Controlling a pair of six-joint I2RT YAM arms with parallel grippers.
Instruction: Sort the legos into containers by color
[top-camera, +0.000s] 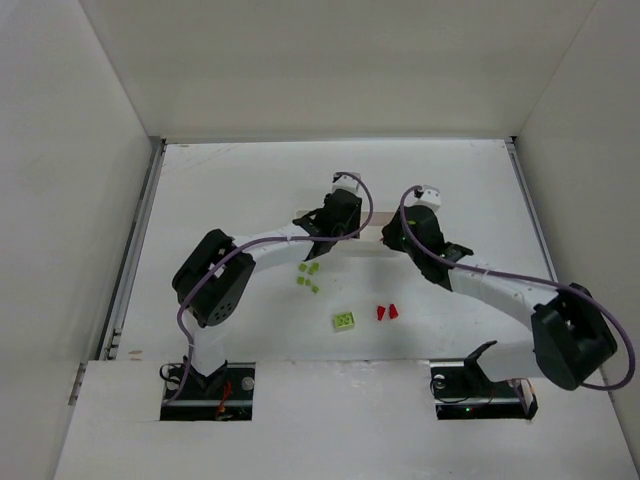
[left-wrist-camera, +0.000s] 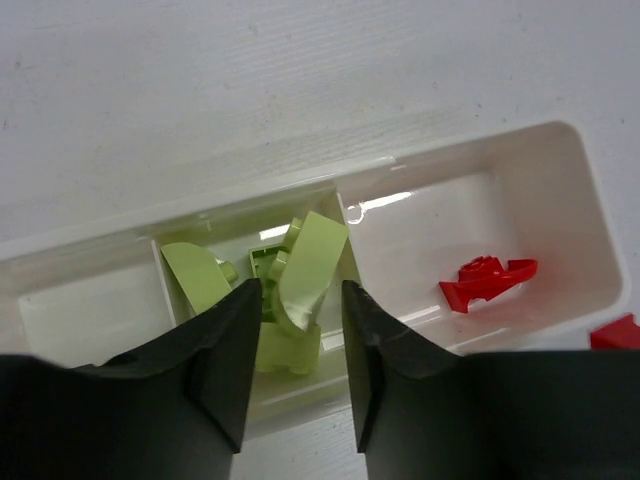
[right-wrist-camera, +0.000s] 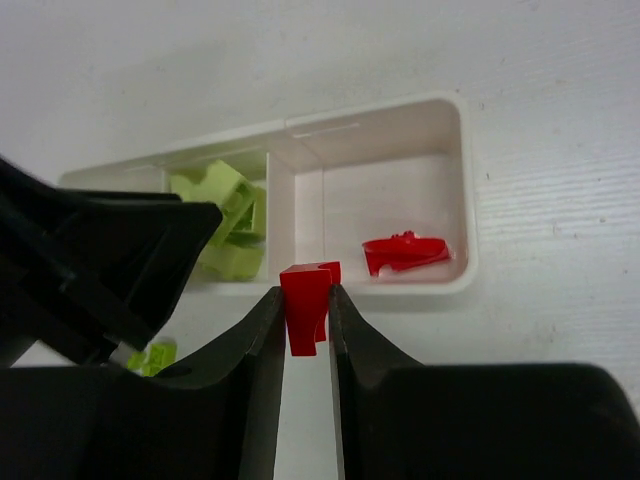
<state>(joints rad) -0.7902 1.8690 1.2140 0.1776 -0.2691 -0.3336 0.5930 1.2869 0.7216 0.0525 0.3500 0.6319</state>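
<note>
We saw one long white tray with three compartments, lying on the table between the two grippers. The left gripper hung over the middle compartment with its fingers spread apart. In the gap under them we saw a heap of green bricks in this compartment. We counted at least three, but they overlapped, so the exact number we could not tell. Whether a finger touched one of them we also could not tell.

The right gripper was pinching one red piece, which stood upright between the fingertips. It was held just at the near side of the tray, in front of the divider between the middle compartment and the right compartment. In the right compartment lay one other red piece.

From the top camera we counted at least eight loose pieces on the table, all on the near side of the tray. There were at least five small green bricks in a loose group under the left arm and one bigger green brick nearer to the bases. Two red pieces lay just beside each other, to the right of the bigger green brick.
</note>
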